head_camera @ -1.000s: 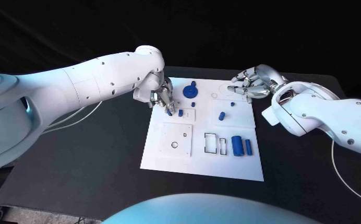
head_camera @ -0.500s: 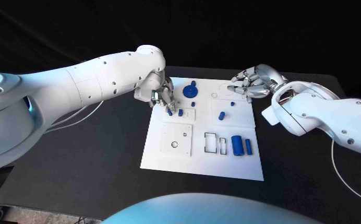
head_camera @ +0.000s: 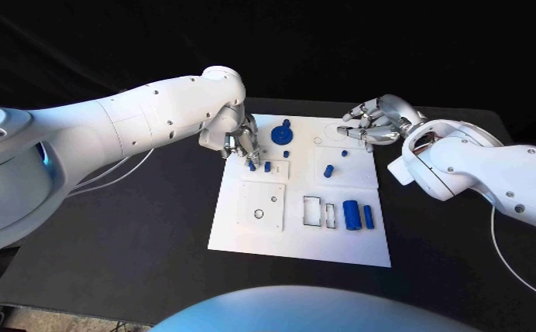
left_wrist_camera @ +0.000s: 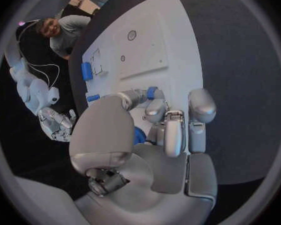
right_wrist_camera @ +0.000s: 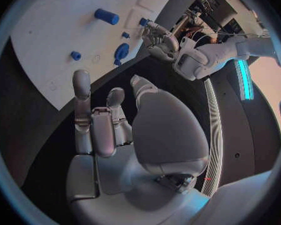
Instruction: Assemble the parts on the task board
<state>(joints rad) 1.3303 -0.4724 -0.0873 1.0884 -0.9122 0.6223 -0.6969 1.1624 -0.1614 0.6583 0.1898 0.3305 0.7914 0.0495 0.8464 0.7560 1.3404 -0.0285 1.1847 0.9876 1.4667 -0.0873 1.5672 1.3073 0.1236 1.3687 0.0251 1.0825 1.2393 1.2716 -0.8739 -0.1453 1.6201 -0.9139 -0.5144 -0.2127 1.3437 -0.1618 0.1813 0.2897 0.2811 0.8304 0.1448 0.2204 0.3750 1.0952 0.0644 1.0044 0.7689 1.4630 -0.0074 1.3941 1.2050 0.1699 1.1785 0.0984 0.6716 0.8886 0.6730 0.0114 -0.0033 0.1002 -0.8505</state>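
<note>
A: Where is the task board (head_camera: 268,227) lying?

B: It is lying at the table's (head_camera: 134,239) centre. Toward its 4 o'clock corner a large blue cylinder (head_camera: 351,215) is resting just beside a slimmer bar (head_camera: 369,218).

A: And the hands?

B: The left hand (head_camera: 237,140) is reaching down at the board's 11 o'clock corner, its fingertips (left_wrist_camera: 154,104) pinching a small blue peg (left_wrist_camera: 152,92) above the board. The right hand (head_camera: 374,126) is hovering at 1 o'clock, fingers curling loosely, gripping nothing. A blue gear (head_camera: 282,134) is sitting near 12 o'clock, between them.
</note>
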